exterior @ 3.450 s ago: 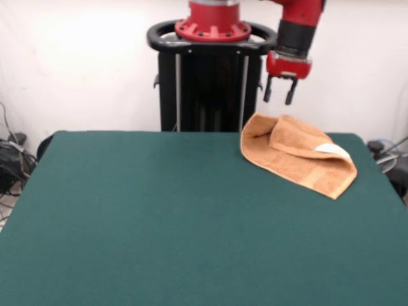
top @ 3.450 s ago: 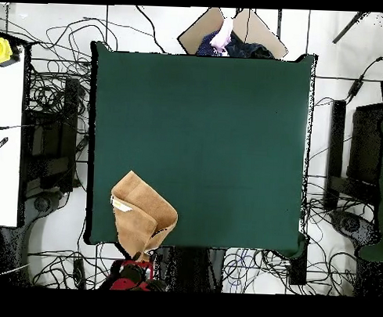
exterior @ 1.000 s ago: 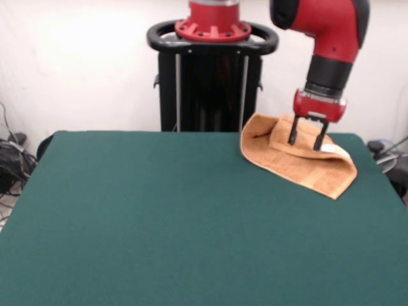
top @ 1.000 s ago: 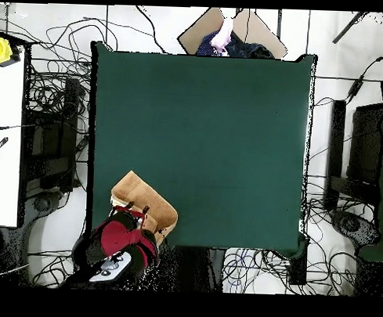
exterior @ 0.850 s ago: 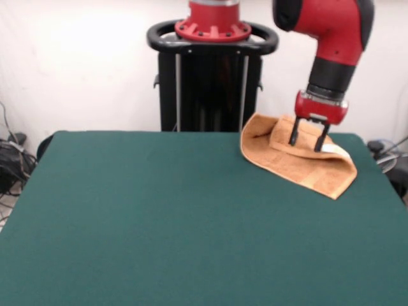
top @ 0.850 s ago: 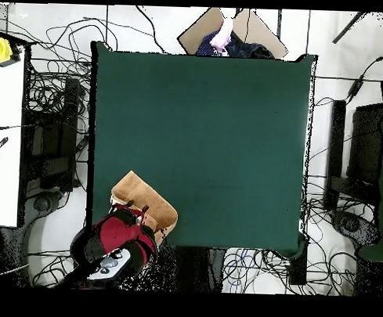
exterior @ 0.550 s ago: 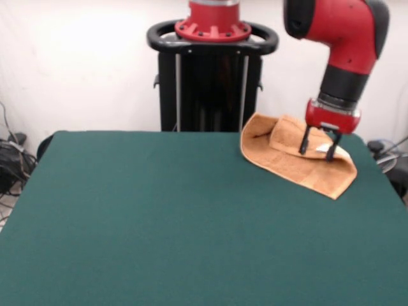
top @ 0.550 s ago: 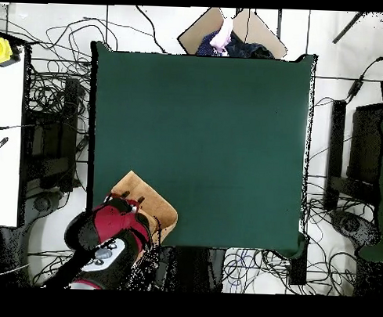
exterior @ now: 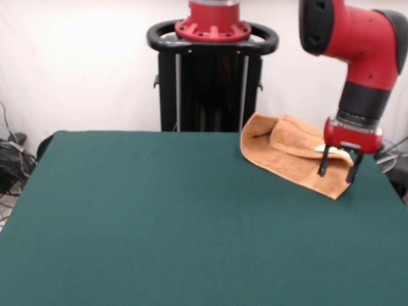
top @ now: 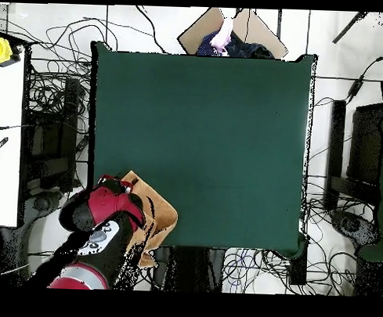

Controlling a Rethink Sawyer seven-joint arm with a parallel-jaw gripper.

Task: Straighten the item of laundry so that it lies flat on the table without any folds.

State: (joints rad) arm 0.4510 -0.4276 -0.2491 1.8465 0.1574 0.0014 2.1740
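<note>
The orange-tan towel [exterior: 287, 153] lies folded over itself at the far right corner of the dark green table [exterior: 178, 217], with its white tag partly showing behind my gripper. My gripper [exterior: 336, 172] is open, its two black fingers pointing down over the towel's near right corner, close above or touching the cloth. In the overhead view the towel [top: 160, 214] sits at the bottom left corner of the table [top: 211, 142], and the red arm covers much of it, so the gripper itself is hidden there.
The black pedestal [exterior: 210, 83] stands just behind the table's far edge, left of the towel. The table's right edge runs close to the towel. A cardboard box with cloth items shows at the overhead view's top edge. Cables lie around the table.
My gripper has moved from over the towel's raised middle fold toward the right and nearer, down to the towel's near right corner. The towel has not visibly moved.
</note>
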